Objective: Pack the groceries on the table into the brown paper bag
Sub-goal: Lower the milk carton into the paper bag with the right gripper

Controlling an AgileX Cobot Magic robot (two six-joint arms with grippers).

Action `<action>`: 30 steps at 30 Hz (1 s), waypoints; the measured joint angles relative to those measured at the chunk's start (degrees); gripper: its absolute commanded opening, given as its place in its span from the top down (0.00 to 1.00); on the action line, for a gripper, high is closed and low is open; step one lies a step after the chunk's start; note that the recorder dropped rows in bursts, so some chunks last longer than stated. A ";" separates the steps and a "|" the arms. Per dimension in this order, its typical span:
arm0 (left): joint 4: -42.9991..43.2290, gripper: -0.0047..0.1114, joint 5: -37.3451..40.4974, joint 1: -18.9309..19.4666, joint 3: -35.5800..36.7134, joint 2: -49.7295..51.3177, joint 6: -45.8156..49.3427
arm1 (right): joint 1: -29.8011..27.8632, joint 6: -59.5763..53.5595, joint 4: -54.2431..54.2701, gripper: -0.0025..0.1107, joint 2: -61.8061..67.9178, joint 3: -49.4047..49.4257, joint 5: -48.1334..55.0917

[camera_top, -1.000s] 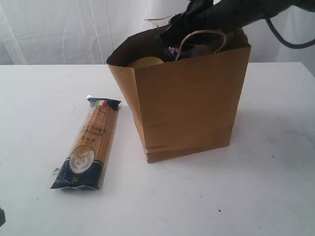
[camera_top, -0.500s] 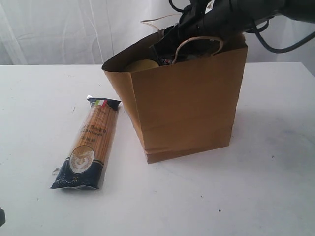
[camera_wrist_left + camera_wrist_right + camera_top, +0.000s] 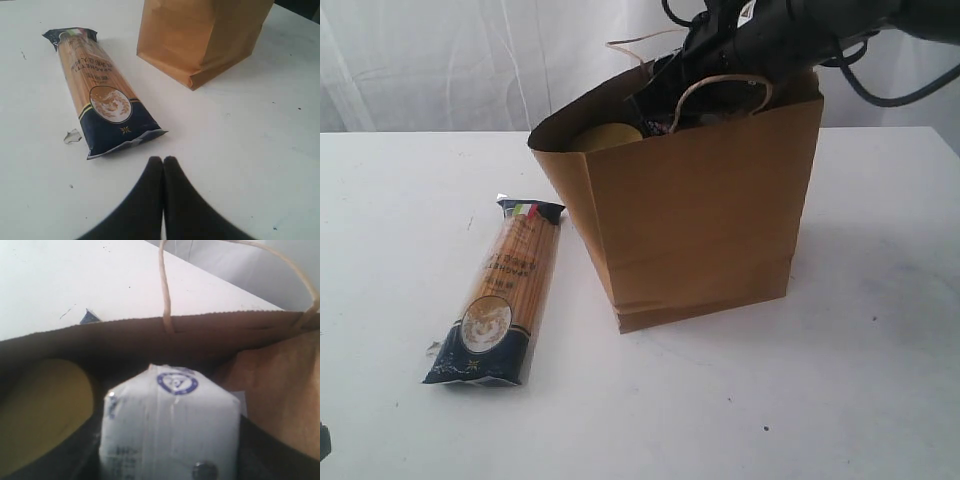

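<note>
The brown paper bag (image 3: 700, 200) stands upright on the table (image 3: 840, 380). My right gripper (image 3: 170, 440) reaches into its open top, shut on the small blue-white carton (image 3: 170, 415), whose sides sit between the dark fingers. A yellow lid (image 3: 610, 132) (image 3: 45, 410) shows inside the bag beside the carton. The long spaghetti packet (image 3: 500, 290) (image 3: 100, 95) lies flat to the left of the bag. My left gripper (image 3: 163, 160) hovers low over the table just short of the packet's dark-blue end, shut with nothing in it.
A twisted paper handle (image 3: 165, 290) rises from the bag's rim in front of the carton. A small clear scrap (image 3: 72, 136) lies beside the packet's near end. The right arm (image 3: 790, 35) and its cables hang over the bag's top.
One second ago the right arm sat a little higher and further right; it shifted, and the bag's left rim moved slightly left. Little has moved in the last half second.
</note>
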 measured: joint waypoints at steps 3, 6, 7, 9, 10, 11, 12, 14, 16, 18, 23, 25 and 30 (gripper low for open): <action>0.00 0.96 0.00 0.00 0.00 0.00 0.00 | 0.00 0.00 -0.10 0.56 -0.62 0.00 1.12; 0.00 0.96 0.00 0.00 0.00 0.00 0.00 | 0.00 0.00 -0.32 0.56 -1.19 0.00 2.06; 0.00 0.96 0.00 0.00 0.00 0.00 0.00 | 0.00 0.00 -0.35 0.56 -1.44 0.00 2.18; 0.00 0.96 0.00 0.00 0.00 0.00 0.00 | 0.00 0.00 -0.46 0.55 -1.67 0.00 2.60; 0.00 0.96 0.00 0.00 0.00 0.00 0.00 | 0.00 0.00 -0.57 0.54 -1.77 0.00 2.61; 0.00 0.96 0.00 0.00 0.00 0.00 0.00 | 0.00 0.00 -0.57 0.52 -1.90 0.00 2.70; 0.00 0.96 0.00 0.00 0.00 0.00 0.00 | 0.00 0.00 -0.57 0.49 -2.02 0.00 2.84; 0.00 0.96 0.00 0.00 0.00 0.00 0.00 | 0.00 0.00 -0.57 0.42 -2.25 0.00 2.84; 0.00 0.96 0.00 0.00 0.00 0.00 0.00 | 0.00 0.00 -0.57 0.37 -2.87 0.00 2.35; 0.00 0.96 0.00 0.00 0.00 0.00 0.00 | 0.00 0.00 -0.84 0.36 -3.29 0.00 2.25; 0.00 0.96 0.00 0.00 0.00 0.00 0.00 | 0.00 0.00 -1.54 0.36 -3.56 0.00 2.25; 0.00 0.96 0.00 0.00 0.00 0.00 0.00 | 0.00 0.00 -1.62 0.36 -3.56 0.00 2.25; 0.00 0.96 0.00 0.00 0.00 0.00 0.00 | 0.00 0.00 -1.77 0.36 -3.56 0.00 2.36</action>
